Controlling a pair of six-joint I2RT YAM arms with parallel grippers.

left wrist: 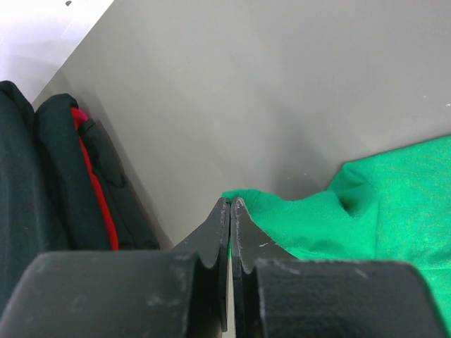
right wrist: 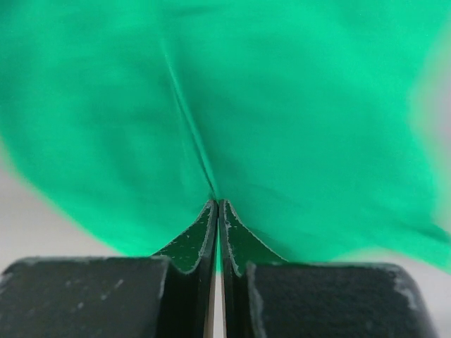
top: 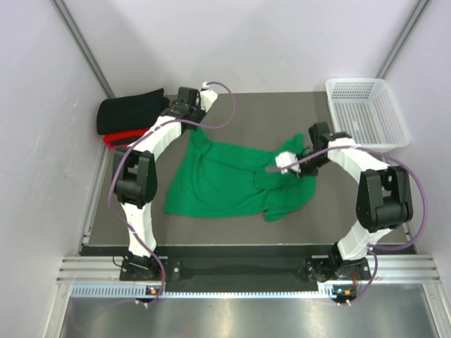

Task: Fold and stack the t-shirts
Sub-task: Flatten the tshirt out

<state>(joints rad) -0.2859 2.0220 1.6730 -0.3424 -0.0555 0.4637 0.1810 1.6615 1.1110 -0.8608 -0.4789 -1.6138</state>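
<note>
- Bright green cloth t-shirt [top: 225, 179] lies rumpled across the middle of the grey tabletop [top: 275, 116].
- Left gripper [left wrist: 230, 205] is pinched tight on its far-left corner.
- Right gripper [right wrist: 217, 204] is clamped on a fold at its right side.
- Black t-shirt [top: 130, 109] and red t-shirt [top: 115, 139] lie together at the far-left corner.

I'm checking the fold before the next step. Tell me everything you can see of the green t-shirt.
The green t-shirt is bright, plain, soft-looking cloth, lying rumpled and partly spread on the dark table, not yet folded. The left gripper pinches its far left corner in shut jaws; the right gripper, jaws also shut, pinches a fold near its right side, where the cloth bunches and doubles over. No print shows.
</note>
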